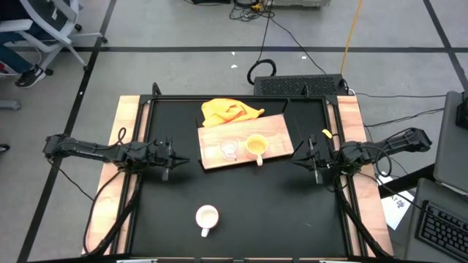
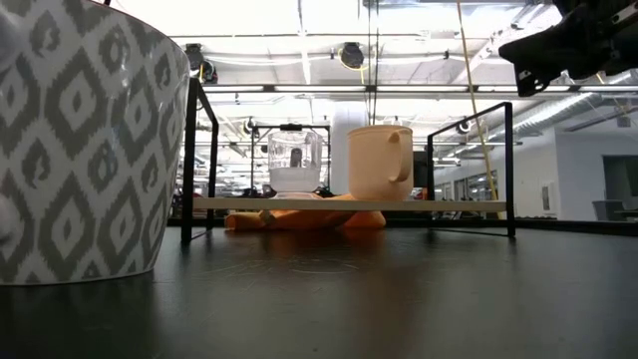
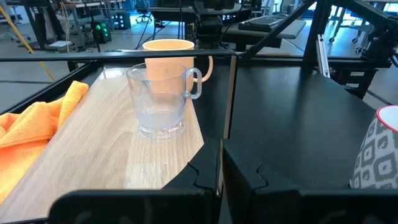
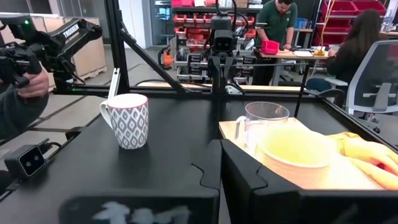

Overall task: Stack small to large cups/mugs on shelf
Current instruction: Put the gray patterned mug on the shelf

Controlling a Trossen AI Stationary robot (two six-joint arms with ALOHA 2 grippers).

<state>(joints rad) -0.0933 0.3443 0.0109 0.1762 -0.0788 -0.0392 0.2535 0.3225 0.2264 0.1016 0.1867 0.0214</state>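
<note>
The clear glass cup (image 1: 229, 148) and the yellow-orange mug (image 1: 256, 145) stand upright side by side on the wooden shelf board (image 1: 245, 140), which rests on the far middle of the table. The white patterned mug (image 1: 207, 217) stands upright on the black table near the front edge. My left gripper (image 1: 175, 161) is shut and empty, left of the board. My right gripper (image 1: 298, 157) is shut and empty, right of the board. The left wrist view shows the glass cup (image 3: 160, 99) and yellow mug (image 3: 171, 59); the right wrist view shows the white mug (image 4: 127, 119).
A yellow-orange cloth (image 1: 228, 111) lies at the board's far edge, partly under it. A black frame rail (image 1: 241, 97) runs around the table. People sit and stand in the room beyond the table (image 4: 280, 25); a hand holds a device (image 4: 28, 74).
</note>
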